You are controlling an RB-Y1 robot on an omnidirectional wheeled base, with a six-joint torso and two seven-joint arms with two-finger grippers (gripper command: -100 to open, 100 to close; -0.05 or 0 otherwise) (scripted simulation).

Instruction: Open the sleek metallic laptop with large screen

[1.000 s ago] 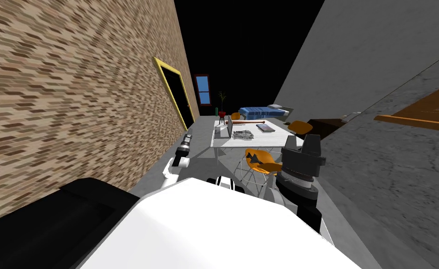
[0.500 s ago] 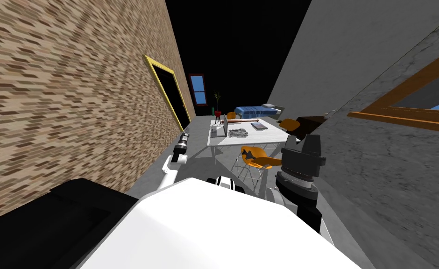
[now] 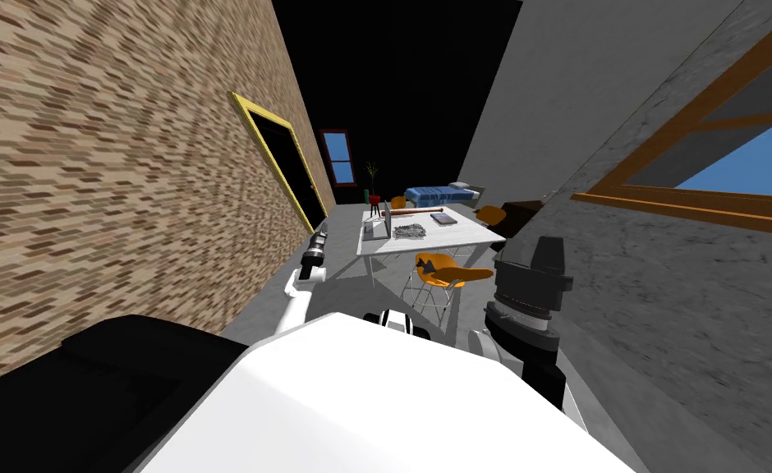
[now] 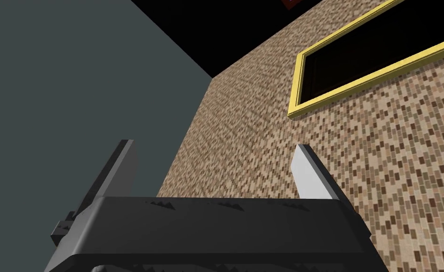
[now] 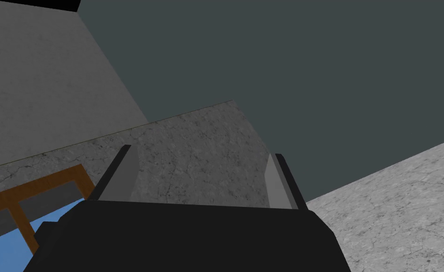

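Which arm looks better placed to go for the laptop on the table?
Left, tentatively. The left gripper stretches forward on the side of the table where the grey laptop stands; the right gripper is raised farther back. Both are open and far from the table.

grey laptop (image 3: 379, 224), lid raised, on white table (image 3: 461, 234)

Head camera rolled, facing distant table (image 3: 461, 235), left wrist shares brick wall (image 4: 358, 189), right wrist shares window (image 5: 4, 236)
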